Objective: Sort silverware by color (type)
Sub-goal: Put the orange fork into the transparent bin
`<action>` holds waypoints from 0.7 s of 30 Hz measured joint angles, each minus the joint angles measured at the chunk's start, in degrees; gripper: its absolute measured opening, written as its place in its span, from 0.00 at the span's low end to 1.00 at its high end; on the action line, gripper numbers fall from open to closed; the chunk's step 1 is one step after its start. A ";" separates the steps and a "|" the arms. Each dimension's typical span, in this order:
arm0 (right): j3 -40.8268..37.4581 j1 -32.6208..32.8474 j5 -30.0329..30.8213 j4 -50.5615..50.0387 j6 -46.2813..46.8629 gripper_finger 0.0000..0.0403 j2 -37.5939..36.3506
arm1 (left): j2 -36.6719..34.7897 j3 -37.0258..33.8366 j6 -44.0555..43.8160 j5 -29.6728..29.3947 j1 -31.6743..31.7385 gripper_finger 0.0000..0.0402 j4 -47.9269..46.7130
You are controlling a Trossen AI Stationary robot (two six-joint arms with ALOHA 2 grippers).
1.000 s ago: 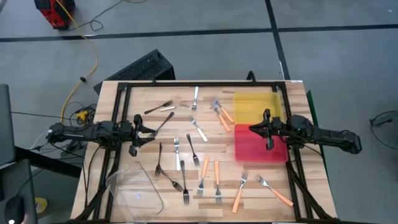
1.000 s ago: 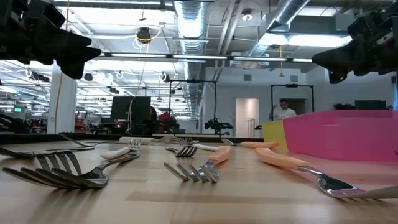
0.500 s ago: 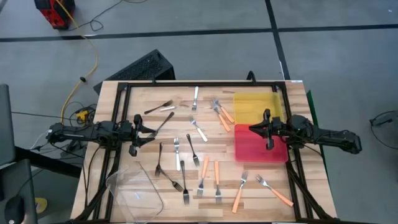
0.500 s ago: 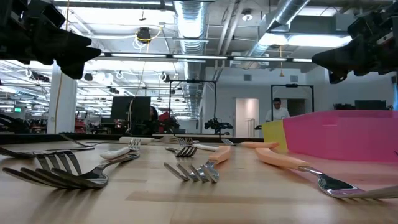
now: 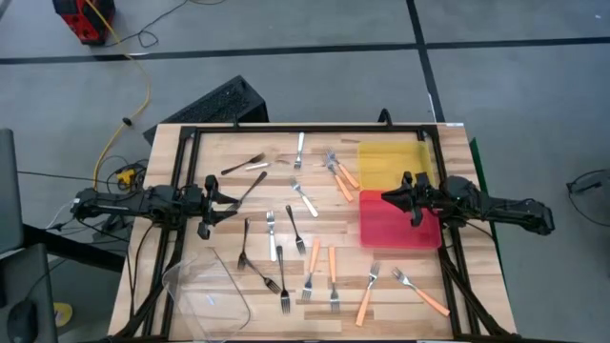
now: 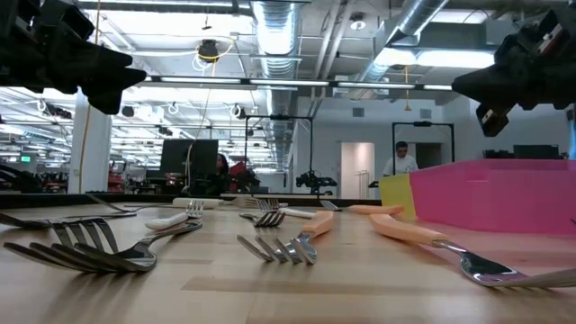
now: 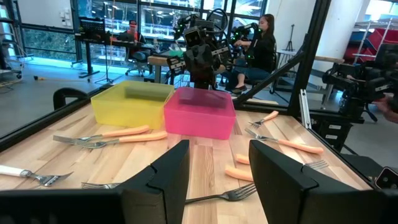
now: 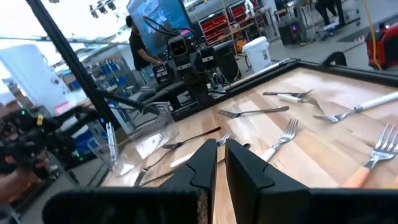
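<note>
High view shows slim stiff forks point(image 5: 286, 238), orange, white and black, scattered across the wooden table point(image 5: 191, 162); light and low-lying, they seem best pinched mid-handle. Left gripper point(image 5: 212, 202) hovers half open, empty. Right gripper point(image 5: 393, 197) hangs over the red tray point(image 5: 381, 233), fingers nearly closed, empty.

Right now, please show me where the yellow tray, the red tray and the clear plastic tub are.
yellow tray point(image 5: 389, 162), high view, on its bare floor.
red tray point(image 5: 386, 227), high view, on its bare floor beside the arm.
clear plastic tub point(image 5: 212, 291), high view, on its transparent base.
</note>
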 joint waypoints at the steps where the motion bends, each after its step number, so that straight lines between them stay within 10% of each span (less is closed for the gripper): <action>1: 0.00 0.00 0.02 0.00 0.12 0.15 0.00 | 0.01 0.02 0.24 -0.01 -0.01 0.38 0.00; 21: -0.07 0.02 1.94 1.35 -0.07 0.15 0.00 | -0.01 -0.02 2.20 -0.65 -0.01 0.38 1.95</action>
